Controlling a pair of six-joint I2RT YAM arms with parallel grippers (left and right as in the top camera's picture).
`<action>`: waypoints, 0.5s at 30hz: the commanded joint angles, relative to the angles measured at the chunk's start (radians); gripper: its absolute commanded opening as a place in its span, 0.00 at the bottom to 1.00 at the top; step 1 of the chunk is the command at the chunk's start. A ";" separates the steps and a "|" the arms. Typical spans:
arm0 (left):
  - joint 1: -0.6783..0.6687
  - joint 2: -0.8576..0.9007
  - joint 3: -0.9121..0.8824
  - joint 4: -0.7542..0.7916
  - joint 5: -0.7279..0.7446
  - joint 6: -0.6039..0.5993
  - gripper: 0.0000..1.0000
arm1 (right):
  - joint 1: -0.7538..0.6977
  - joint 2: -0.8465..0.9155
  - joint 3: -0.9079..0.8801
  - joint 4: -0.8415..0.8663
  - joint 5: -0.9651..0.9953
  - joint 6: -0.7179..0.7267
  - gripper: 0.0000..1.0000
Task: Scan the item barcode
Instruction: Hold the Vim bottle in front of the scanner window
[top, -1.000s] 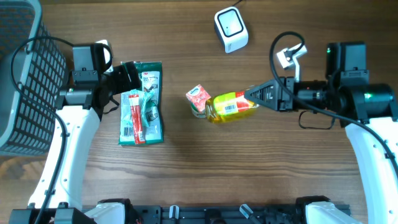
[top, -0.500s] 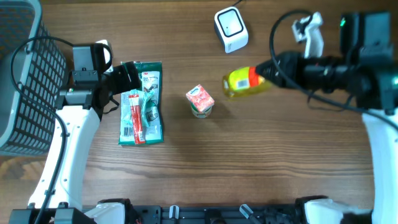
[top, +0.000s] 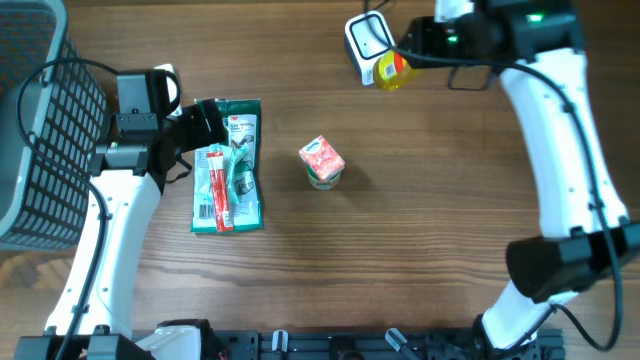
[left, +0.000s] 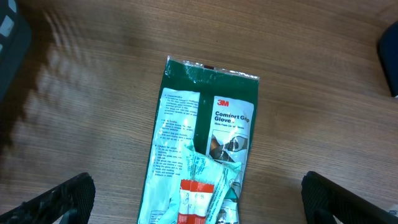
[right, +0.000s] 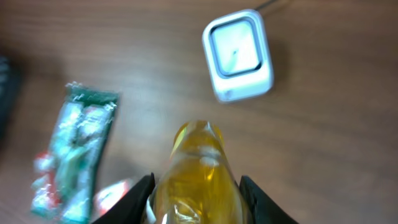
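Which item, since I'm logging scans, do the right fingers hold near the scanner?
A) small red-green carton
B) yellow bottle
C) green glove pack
B: the yellow bottle sits between the right fingers, close to the white scanner.

Left claw (left: 202, 200) gapes wide; right claw (right: 197, 195) seemingly clamped.

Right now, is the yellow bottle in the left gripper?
No, the right gripper holds the yellow bottle near the white scanner.
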 joint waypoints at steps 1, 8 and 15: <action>0.005 -0.011 0.011 0.003 0.008 0.005 1.00 | 0.080 0.050 0.023 0.085 0.299 -0.021 0.05; 0.005 -0.011 0.011 0.003 0.008 0.005 1.00 | 0.241 0.172 0.023 0.334 0.621 -0.127 0.04; 0.005 -0.011 0.011 0.003 0.008 0.005 1.00 | 0.291 0.332 0.021 0.542 0.959 -0.416 0.04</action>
